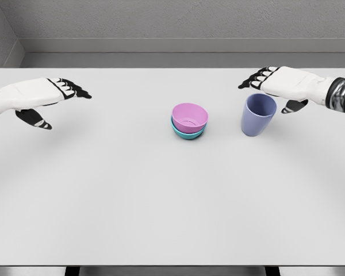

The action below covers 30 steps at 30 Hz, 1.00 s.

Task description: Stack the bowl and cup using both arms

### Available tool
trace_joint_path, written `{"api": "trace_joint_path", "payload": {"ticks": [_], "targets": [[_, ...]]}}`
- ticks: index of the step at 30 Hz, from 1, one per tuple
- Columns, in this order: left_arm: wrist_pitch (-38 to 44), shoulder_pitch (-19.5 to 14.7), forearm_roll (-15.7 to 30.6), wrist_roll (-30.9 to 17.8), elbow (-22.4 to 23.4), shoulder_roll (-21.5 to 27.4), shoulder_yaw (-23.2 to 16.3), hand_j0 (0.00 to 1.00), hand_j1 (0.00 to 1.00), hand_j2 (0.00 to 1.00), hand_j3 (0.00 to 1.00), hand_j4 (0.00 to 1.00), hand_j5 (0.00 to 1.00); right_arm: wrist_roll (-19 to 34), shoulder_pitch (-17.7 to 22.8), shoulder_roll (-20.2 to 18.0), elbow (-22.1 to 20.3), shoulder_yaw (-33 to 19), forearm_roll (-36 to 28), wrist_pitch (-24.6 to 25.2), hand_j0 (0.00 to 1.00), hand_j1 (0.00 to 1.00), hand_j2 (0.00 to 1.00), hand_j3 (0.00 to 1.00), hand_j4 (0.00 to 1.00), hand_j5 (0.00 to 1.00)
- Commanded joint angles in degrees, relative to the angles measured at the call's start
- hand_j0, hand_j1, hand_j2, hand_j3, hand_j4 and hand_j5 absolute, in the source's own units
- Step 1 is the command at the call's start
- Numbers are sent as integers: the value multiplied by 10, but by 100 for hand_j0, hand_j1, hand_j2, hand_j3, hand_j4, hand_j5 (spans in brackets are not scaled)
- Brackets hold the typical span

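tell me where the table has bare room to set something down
The whole near half of the table is bare, and so is the stretch between the left hand and the pink bowl. It is crowded only between that bowl, the purple cup and the right hand.

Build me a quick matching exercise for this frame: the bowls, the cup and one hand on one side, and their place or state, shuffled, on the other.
Column 1
1. pink bowl
2. teal bowl
3. blue cup
4. left hand

Column 2
A. upright, just below the right hand
B. open, far left, holding nothing
C. nested on top
D. underneath, only its rim showing

Pairs: 1-C, 2-D, 3-A, 4-B
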Motion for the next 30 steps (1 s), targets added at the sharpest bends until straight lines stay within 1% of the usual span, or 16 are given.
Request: {"api": "trace_joint_path", "payload": {"ticks": [1, 4, 8, 16, 30], "targets": [[1, -1, 3, 0, 1, 1, 0, 100, 100, 100, 100, 100, 100, 0, 0, 0, 0, 0, -2, -1, 100, 100, 100, 100, 100, 100], [1, -1, 3, 0, 1, 1, 0, 100, 100, 100, 100, 100, 100, 0, 1, 0, 8, 10, -2, -12, 100, 100, 100, 100, 100, 100], [1, 0, 2, -1, 1, 1, 0, 100, 100, 100, 100, 100, 100, 0, 1, 0, 11, 15, -2, -12, 100, 100, 100, 100, 100, 100], [1, 0, 2, -1, 1, 1, 0, 100, 100, 100, 100, 100, 100, 0, 0, 14, 41, 24, -2, -12, 100, 100, 100, 100, 100, 100], [1, 0, 3, 0, 1, 1, -2, 100, 100, 100, 100, 100, 100, 0, -4, 25, 47, 24, -2, -11, 100, 100, 100, 100, 100, 100]]}}
